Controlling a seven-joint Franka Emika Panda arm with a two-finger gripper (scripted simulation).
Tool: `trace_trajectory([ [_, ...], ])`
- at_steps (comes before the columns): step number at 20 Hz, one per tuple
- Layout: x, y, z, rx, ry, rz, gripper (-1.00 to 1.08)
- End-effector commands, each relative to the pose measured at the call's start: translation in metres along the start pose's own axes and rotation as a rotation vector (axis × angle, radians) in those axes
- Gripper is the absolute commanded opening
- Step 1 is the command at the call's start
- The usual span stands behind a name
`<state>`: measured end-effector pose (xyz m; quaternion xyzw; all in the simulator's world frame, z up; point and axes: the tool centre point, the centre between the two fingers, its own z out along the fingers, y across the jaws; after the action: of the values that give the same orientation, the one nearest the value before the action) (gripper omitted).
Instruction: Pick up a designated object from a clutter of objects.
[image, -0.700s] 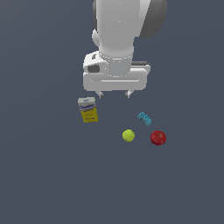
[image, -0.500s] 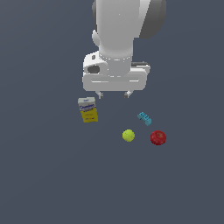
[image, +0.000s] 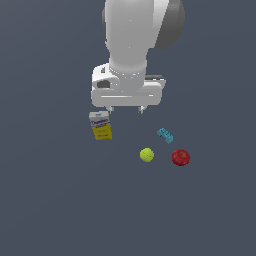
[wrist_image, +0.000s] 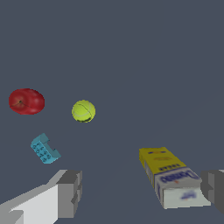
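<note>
The designated object, a small yellow-green ball (image: 146, 155) (wrist_image: 83, 111), lies on the grey floor between a red round fruit (image: 180, 157) (wrist_image: 26, 101) and a yellow-and-white box (image: 100, 125) (wrist_image: 173, 177). A teal toy brick (image: 165, 134) (wrist_image: 44, 148) lies close by. My gripper (image: 125, 109) (wrist_image: 142, 192) hangs open above the floor, behind the clutter, with nothing between its fingers (wrist_image: 70, 192). The ball is apart from the gripper, toward the exterior view's right and nearer the camera. In the wrist view the box lies close to one finger.
The white arm (image: 135, 40) rises over the scene and hides the floor behind the gripper. Everything rests on a plain dark grey surface (image: 60, 200).
</note>
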<state>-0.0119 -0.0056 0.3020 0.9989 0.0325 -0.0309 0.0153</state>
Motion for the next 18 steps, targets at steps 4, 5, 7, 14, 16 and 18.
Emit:
trace_trajectory([
  [4, 0.004, -0.004, 0.007, 0.001, 0.003, 0.015, 1.00],
  [5, 0.005, -0.006, 0.011, 0.002, 0.004, 0.021, 1.00],
  [7, 0.009, -0.009, 0.018, 0.003, 0.006, 0.036, 1.00],
  [14, 0.025, -0.030, 0.060, 0.011, 0.019, 0.120, 1.00],
  [16, 0.030, -0.039, 0.076, 0.015, 0.024, 0.154, 1.00],
  [18, 0.035, -0.048, 0.095, 0.018, 0.029, 0.191, 1.00],
])
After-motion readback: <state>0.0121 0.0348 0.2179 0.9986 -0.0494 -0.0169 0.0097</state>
